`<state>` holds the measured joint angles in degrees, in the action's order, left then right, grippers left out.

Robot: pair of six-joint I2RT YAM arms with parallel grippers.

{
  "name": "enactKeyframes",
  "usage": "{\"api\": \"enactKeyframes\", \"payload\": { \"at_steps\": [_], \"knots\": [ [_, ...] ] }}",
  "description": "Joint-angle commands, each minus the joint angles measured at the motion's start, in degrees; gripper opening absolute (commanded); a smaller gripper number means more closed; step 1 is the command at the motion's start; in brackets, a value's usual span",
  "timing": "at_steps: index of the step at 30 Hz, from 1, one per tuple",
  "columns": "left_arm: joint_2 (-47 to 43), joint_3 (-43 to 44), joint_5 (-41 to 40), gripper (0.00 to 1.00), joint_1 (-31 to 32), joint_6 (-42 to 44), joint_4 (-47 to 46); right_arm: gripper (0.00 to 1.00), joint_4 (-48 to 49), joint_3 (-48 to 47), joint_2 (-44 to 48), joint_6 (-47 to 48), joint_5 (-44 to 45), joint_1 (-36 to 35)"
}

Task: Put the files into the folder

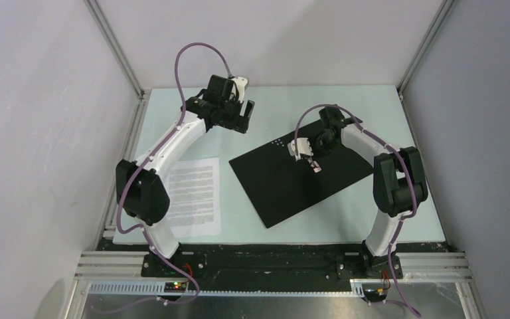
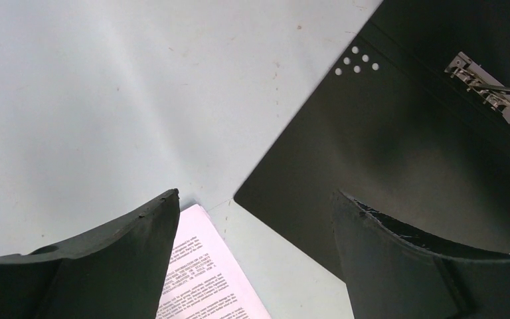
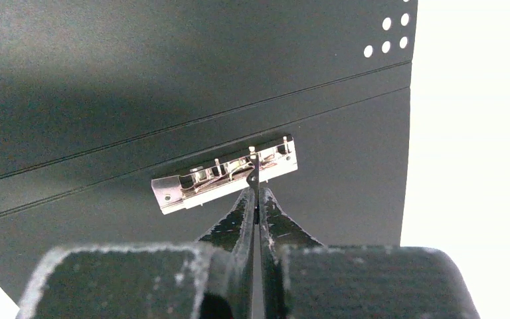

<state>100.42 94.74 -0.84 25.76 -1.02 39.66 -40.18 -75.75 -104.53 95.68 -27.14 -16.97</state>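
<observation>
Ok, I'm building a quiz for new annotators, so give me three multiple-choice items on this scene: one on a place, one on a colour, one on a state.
1. Where do the files lie?
A) on the table, left of the folder
B) inside the folder
C) under the folder

2. Which colour is the folder's upturned face?
A) red
B) black
C) white

3. How is the right gripper?
A) wide open
B) shut on the metal clip
C) out of view

Answers:
1 A, the sheets lie flat on the table, apart from the folder.
2 B, the folder lies open with its black inside up.
3 B, the fingers pinch the clip's thin lever.
</observation>
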Motion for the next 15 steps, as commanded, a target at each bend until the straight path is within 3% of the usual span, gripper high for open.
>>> {"api": "enactKeyframes", "payload": {
  "at_steps": [1,8,15],
  "knots": [
    [-0.2,2.8,1.2,0.88,-2.6,0.1,-0.5,0.00,0.5,0.5,1.6,-4.6,0.6,-1.4],
    [-2.0,2.3,3.5,0.88,-4.1,5.3,0.6,0.00,2.5,-1.4,1.5,-24.4,11.4,-7.0],
    [-4.5,-0.4,8.8,0.87,-7.6,4.4,0.6,0.00,-12.0,-16.4,-6.7,-46.2,17.7,-8.9]
  ]
}}
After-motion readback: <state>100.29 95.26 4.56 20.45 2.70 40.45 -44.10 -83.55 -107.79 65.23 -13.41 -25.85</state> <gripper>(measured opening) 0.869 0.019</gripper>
